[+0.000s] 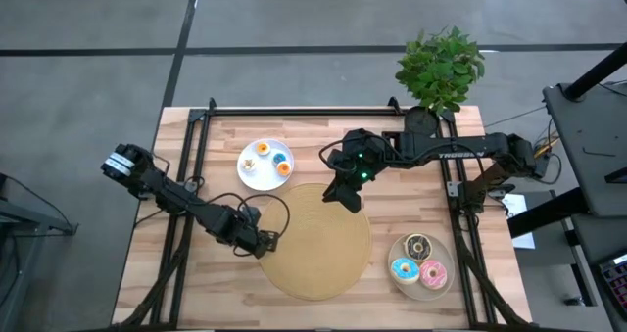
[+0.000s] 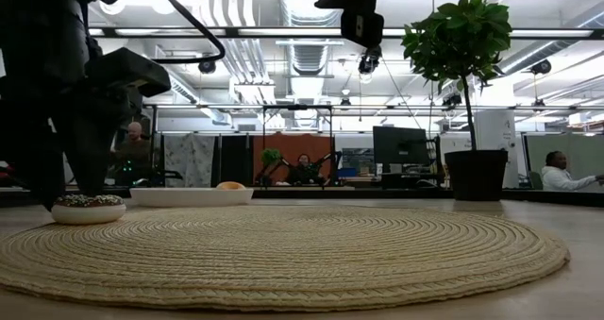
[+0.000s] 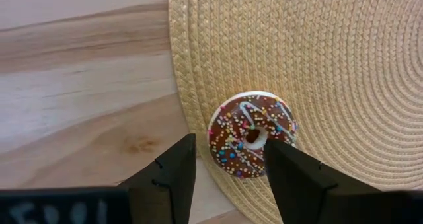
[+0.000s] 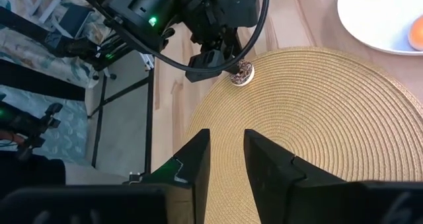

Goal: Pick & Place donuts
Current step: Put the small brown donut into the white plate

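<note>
woven round straw mat [image 3: 344,72] bears a sprinkled chocolate ring donut [image 3: 251,134] between left pincer's [image 3: 228,168] parted fingers.

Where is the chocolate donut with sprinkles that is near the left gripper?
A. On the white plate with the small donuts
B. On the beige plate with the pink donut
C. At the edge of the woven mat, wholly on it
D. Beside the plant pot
C: in the left wrist view the chocolate donut lies at the rim of the woven mat, wholly on it, just ahead of the left gripper and its open fingers.
</note>
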Robot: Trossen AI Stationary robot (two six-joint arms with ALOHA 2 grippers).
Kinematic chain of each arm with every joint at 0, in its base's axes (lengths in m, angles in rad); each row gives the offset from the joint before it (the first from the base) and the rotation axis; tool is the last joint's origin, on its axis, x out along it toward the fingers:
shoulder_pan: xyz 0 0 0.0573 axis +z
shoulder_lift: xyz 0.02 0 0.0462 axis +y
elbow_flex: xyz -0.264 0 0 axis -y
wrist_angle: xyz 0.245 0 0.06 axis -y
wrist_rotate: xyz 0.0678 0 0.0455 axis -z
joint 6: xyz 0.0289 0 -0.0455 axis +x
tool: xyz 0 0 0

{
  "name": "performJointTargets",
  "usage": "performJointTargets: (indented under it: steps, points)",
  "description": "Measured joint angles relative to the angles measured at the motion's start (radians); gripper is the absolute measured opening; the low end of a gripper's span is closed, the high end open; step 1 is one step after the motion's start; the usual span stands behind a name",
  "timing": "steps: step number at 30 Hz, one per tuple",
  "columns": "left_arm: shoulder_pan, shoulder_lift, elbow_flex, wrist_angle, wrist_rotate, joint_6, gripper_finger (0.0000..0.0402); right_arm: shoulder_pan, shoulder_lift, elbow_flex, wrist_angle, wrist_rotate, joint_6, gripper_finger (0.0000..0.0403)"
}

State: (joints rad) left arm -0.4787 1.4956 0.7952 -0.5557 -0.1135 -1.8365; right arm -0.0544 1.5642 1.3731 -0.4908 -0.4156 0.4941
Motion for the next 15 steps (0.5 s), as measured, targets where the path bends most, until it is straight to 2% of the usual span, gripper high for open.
performJointTargets:
  steps: [15]
  points:
    - [0.002, 0.000, -0.015, 0.012, 0.029, 0.002, 0.0131, 0.000, 0.000, 0.000, 0.001, 0.000, -0.007, 0.0087]
